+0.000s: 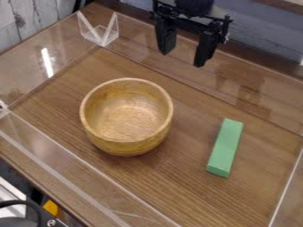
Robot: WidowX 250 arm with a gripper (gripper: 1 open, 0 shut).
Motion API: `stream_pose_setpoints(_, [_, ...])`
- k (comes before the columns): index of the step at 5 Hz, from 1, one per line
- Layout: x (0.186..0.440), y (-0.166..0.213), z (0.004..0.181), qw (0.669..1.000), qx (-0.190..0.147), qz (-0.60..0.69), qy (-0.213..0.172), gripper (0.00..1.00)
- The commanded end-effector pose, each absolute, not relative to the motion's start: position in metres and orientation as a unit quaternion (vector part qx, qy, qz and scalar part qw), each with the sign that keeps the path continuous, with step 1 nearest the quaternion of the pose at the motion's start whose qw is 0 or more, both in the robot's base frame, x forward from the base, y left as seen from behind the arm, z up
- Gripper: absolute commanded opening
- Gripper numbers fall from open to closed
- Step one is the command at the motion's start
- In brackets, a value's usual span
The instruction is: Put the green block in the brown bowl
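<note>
The green block (pixel 225 147) lies flat on the wooden table, right of centre, its long side running toward the back. To its left stands the brown bowl (pixel 127 115), upright, with nothing showing inside it. My gripper (pixel 187 46) hangs at the top of the view, well behind and above both, pointing down. Its two dark fingers (pixel 205 49) are spread apart with nothing between them.
Clear acrylic walls (pixel 48 53) frame the wooden table (pixel 178 191) on the left, front and right. A small clear plastic stand (pixel 98 29) sits at the back left. Cables and dark hardware show at the lower left corner (pixel 21 208).
</note>
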State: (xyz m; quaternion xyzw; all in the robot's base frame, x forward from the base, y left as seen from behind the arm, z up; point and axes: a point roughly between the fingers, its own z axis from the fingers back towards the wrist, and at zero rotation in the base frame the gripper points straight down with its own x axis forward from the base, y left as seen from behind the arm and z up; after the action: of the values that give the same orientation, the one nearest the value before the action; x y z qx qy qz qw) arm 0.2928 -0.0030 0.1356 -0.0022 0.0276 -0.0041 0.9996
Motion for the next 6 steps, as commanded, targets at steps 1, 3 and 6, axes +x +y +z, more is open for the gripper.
stream_pose_setpoints(1, [0.286, -0.018, 0.135, 0.999, -0.004, -0.008, 0.036, 1.0])
stream_pose_setpoints(3, [0.278, -0.1, 0.111, 0.997, -0.014, 0.064, 0.039, 1.0])
stream_pose_setpoints(6, [0.264, -0.112, 0.077, 0.998, 0.003, 0.055, 0.016, 1.0])
